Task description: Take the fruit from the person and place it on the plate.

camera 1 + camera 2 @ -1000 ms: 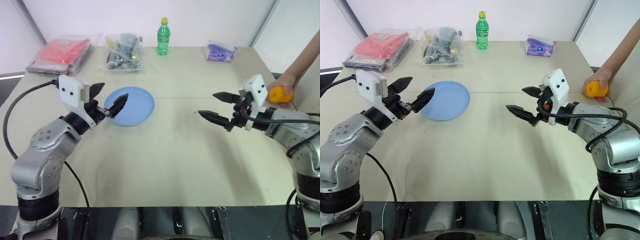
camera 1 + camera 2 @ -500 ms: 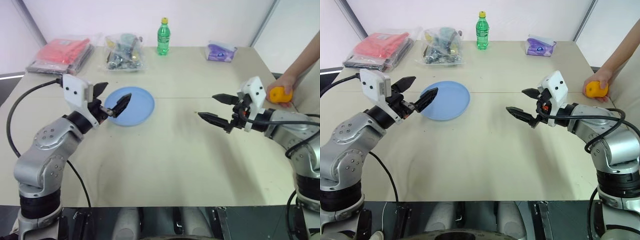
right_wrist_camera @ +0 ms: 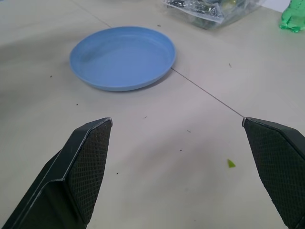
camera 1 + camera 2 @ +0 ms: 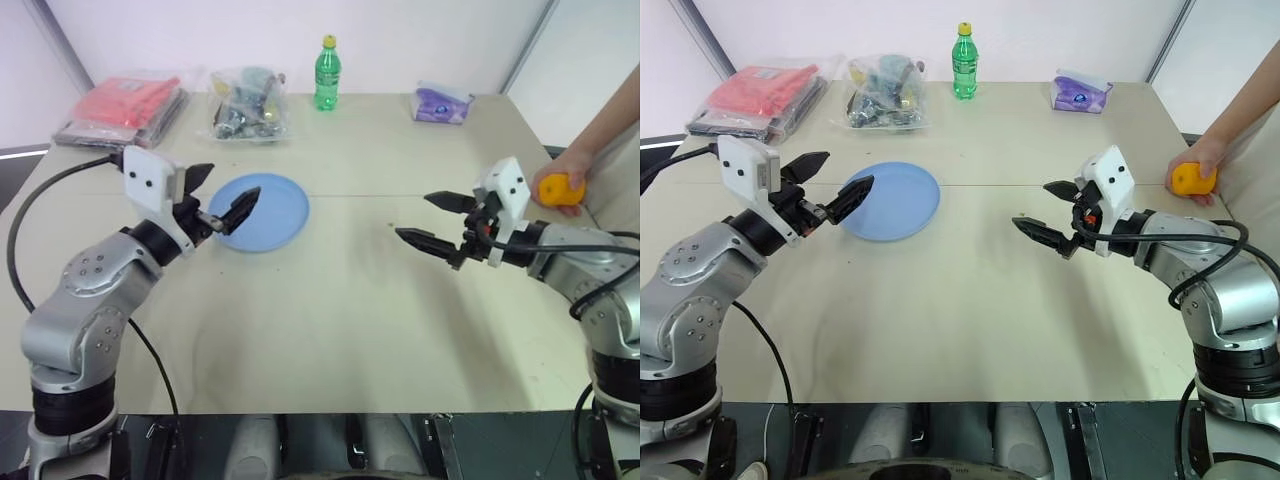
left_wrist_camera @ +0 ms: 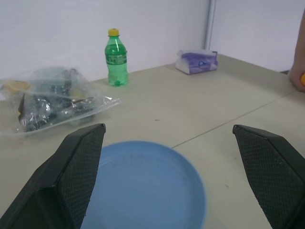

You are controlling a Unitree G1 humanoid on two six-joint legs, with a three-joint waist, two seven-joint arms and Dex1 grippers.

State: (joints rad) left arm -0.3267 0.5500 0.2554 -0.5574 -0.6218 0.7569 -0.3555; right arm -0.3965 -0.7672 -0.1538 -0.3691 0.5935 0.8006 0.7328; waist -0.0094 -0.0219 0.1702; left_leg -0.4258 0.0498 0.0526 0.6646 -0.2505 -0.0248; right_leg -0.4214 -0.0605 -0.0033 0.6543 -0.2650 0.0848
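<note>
Right eye view: fruit (image 4: 1193, 178) in person's hand (image 4: 1201, 160), beyond spread right pincer (image 4: 1051, 213).

Between our right gripper (image 4: 1050, 209) and left gripper (image 4: 829, 187), both spread wide, bare table (image 4: 970, 300) lies open. Just ahead of our left fingers sits the plate (image 4: 895, 200), unblocked from our right gripper too. Behind our right gripper, the person's hand (image 4: 1200, 165) wraps the fruit (image 4: 1191, 179). Bottle (image 4: 963, 62), bags (image 4: 885, 95) and purple pack (image 4: 1080, 93) stand well beyond.
</note>
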